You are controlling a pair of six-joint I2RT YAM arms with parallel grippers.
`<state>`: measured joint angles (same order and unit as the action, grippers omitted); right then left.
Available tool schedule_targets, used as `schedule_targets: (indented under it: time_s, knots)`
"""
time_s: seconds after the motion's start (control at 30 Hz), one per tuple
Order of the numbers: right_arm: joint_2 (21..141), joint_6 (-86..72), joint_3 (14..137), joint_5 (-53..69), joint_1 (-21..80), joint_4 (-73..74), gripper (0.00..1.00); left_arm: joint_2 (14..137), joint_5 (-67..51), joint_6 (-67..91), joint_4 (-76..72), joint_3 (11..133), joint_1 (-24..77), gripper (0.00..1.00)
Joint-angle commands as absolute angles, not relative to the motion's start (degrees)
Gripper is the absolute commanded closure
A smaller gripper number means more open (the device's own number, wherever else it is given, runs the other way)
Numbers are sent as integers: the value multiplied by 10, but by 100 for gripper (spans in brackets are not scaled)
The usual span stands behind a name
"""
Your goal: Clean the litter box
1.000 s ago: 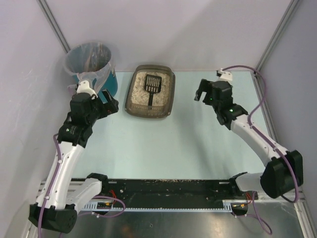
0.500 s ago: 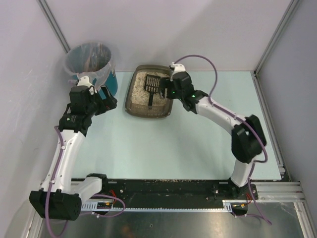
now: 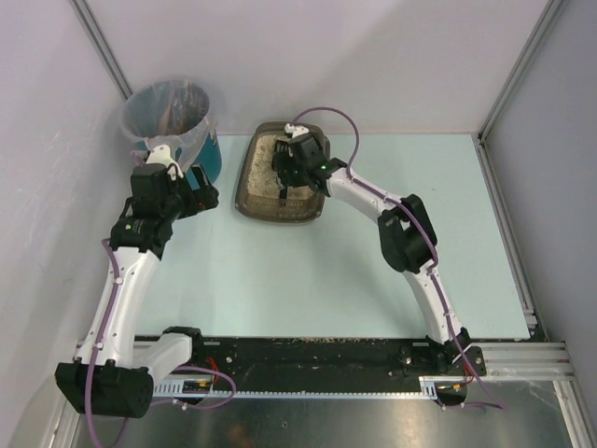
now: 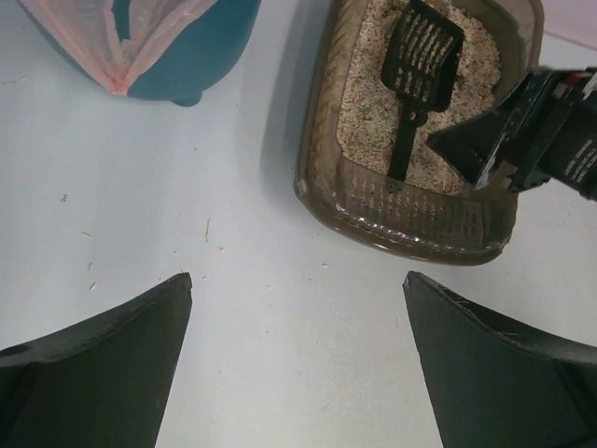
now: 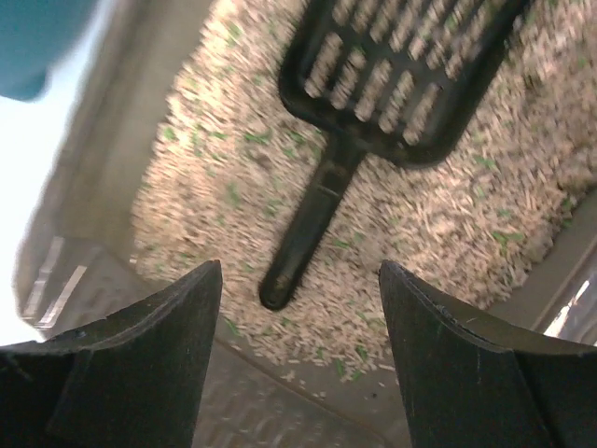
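Litter box: shallow grey-brown tray of beige granules, upper centre of the overhead view, against the back wall, on the pale tabletop.
Teal bin: upper left, clear liner hanging over its rim; near the tray's left side but not touching it.
Left gripper: left of centre, between bin and tray, above bare tabletop; jaws spread wide, holding nothing, touching nothing.
Scoop: black and slotted, lying on the granules inside the tray, head toward the back wall, thin handle toward the near rim.
Right gripper: reaching over the tray, jaws wide apart and empty, poised either side of the handle's near end, just above it.
Risk, missed grasp: the handle is narrow and sits low in the granules. Jaws that close too high would probably slip off it; too low, they would dig in and trap granules.
Risk, tray shift: nothing braces the tray, so a sideways push on the handle could slide it across the tabletop.
Risk, spill: bare tabletop separates tray and bin. A tilted scoop could shed granules there; a few specks lie there already.
Uncertain: the right wrist view is blurred, so the exact gap to the handle cannot be told.
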<state>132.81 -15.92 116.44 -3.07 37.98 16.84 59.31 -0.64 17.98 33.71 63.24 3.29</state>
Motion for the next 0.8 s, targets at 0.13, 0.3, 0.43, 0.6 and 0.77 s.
schedule_targets:
  time_s: [0.13,0.3,0.43,0.6,0.77]
  knots:
    - [1324,-178,1150,-74,352,228,25,580,20,173,325,621,29,0]
    - [1312,-186,1121,-120,326,243,25,577,29,160,326,621,29,0]
    - [1294,-187,1092,-134,305,236,24,566,36,160,325,617,29,0]
    - [1288,-167,1092,-148,295,240,23,558,31,163,325,600,29,0]
    - [1296,-112,1116,-112,324,228,25,550,32,163,324,593,29,0]
